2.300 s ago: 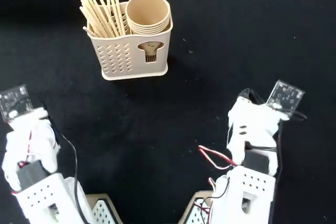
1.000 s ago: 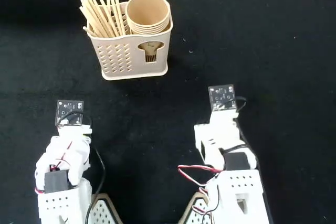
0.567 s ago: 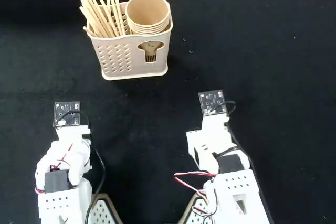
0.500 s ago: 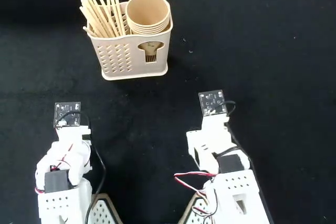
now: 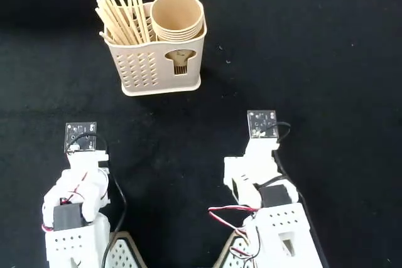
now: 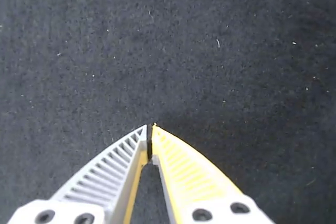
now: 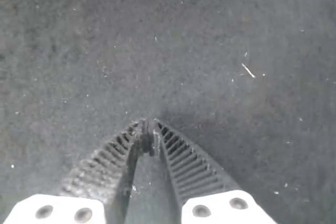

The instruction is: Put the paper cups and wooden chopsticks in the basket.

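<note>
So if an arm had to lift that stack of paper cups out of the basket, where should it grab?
Probably the rim of the top paper cup, from straight above, one finger inside, one outside. The stack stands upright, mouth open, and the basket walls cover its sides.

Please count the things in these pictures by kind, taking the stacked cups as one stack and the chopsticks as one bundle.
Basket: 1
Stack of paper cups: 1
Bundle of wooden chopsticks: 1
Grippers: 2, the left gripper and the right gripper
Total: 5
</note>
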